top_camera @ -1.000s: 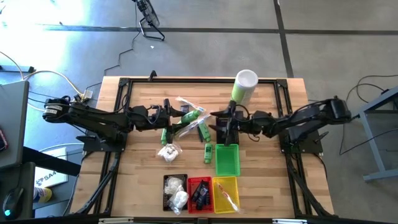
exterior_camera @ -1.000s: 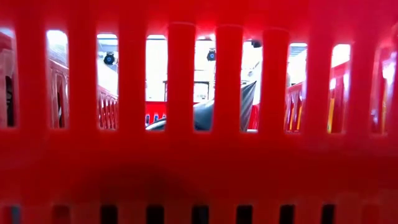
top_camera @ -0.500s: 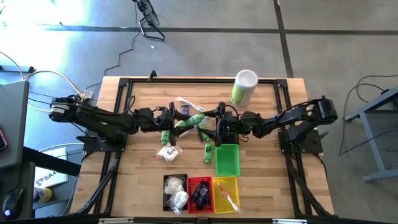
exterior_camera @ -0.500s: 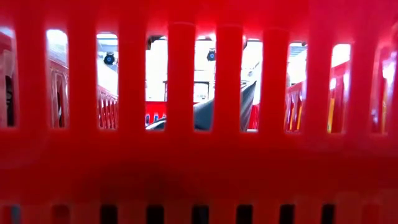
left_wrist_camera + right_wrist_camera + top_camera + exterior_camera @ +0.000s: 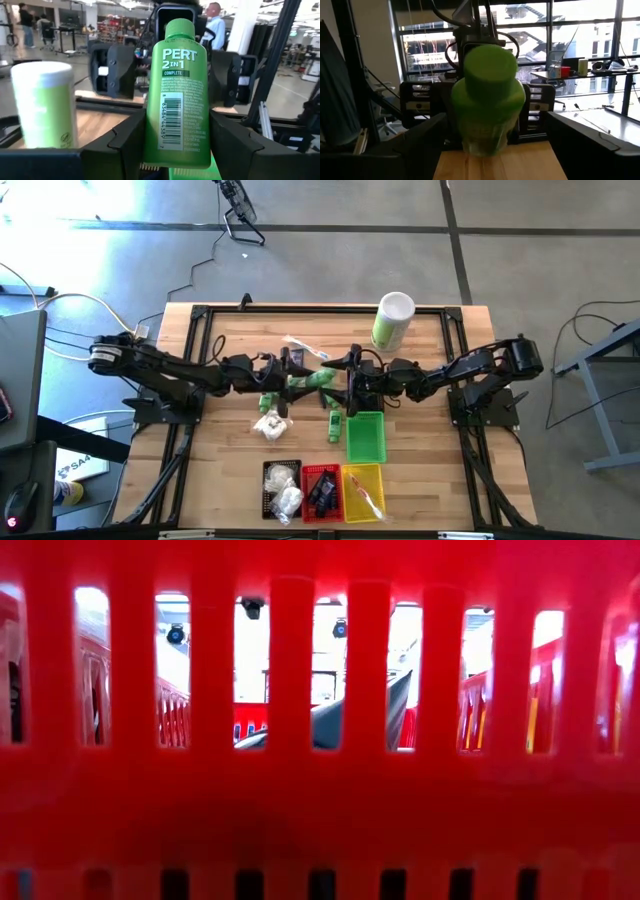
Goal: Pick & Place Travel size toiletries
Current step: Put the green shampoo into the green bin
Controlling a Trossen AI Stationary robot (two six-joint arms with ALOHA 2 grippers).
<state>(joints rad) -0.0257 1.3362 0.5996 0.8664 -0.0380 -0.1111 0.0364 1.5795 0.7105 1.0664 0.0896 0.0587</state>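
A small green bottle (image 5: 177, 90) labelled PERT is held in the air over the table's middle by my left gripper (image 5: 288, 377), which is shut on it. Its cap (image 5: 490, 65) points at my right gripper (image 5: 345, 380). That gripper is open, with a finger on either side of the cap end and a gap showing to each. More green bottles (image 5: 333, 425), a white pouch (image 5: 270, 425) and a clear-wrapped stick (image 5: 300, 345) lie on the wood below. My left gripper pinches the bottle's lower body, near its base (image 5: 150, 145), between its two fingers (image 5: 127, 142), one on each narrow side. The fingers come level from the table's left and lie along the bottle. The bottle sticks out ahead of them, cap toward the table's right, clear of the table.
A tall green-and-white canister (image 5: 391, 320) stands at the far right. A green basket (image 5: 365, 437) sits below my right gripper. Black (image 5: 282, 490), red (image 5: 320, 492) and yellow (image 5: 362, 492) baskets line the near edge. The red basket's slotted wall (image 5: 320, 790) fills the low view.
My left gripper has carried the green bottle toward the table's right and swung it from a slant to level, its cap end coming between my right gripper's fingers. My right gripper first came toward the table's left, then kept still.
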